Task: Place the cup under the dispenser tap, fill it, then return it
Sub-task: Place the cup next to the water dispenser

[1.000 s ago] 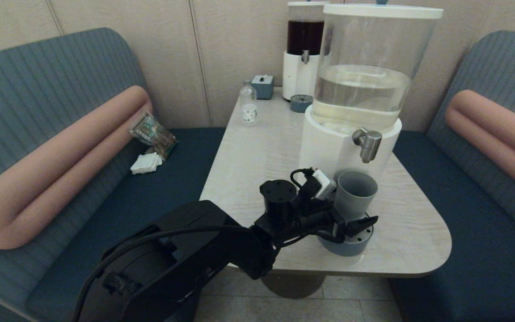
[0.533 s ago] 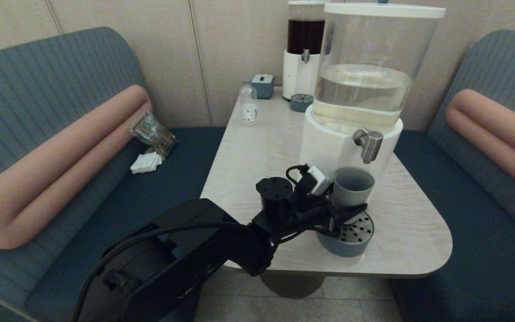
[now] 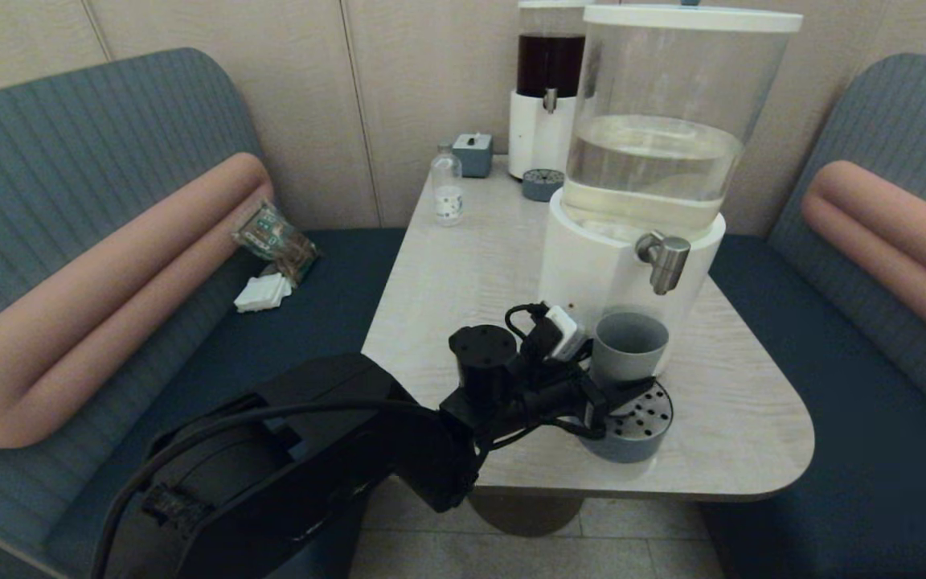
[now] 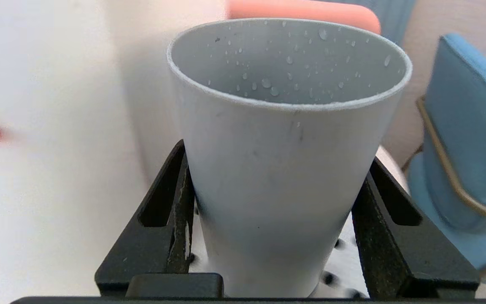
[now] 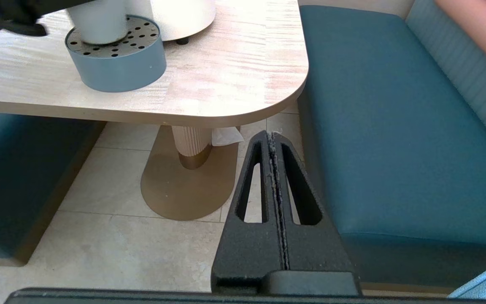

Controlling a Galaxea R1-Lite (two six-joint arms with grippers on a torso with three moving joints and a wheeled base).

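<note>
The cup stands on the round drip tray in front of the big white dispenser, a little to the left of the tap rather than straight under its spout. The left gripper has a finger on each side of the cup's lower wall; the wrist view shows no clear gap, so I judge it is gripping the cup. Only droplets show inside, no liquid level. Grasping looks just finished; lifting the cup off the tray and setting it on the table remain. The right gripper hangs below the table edge, beside the tray, fingers pressed together and holding nothing.
</note>
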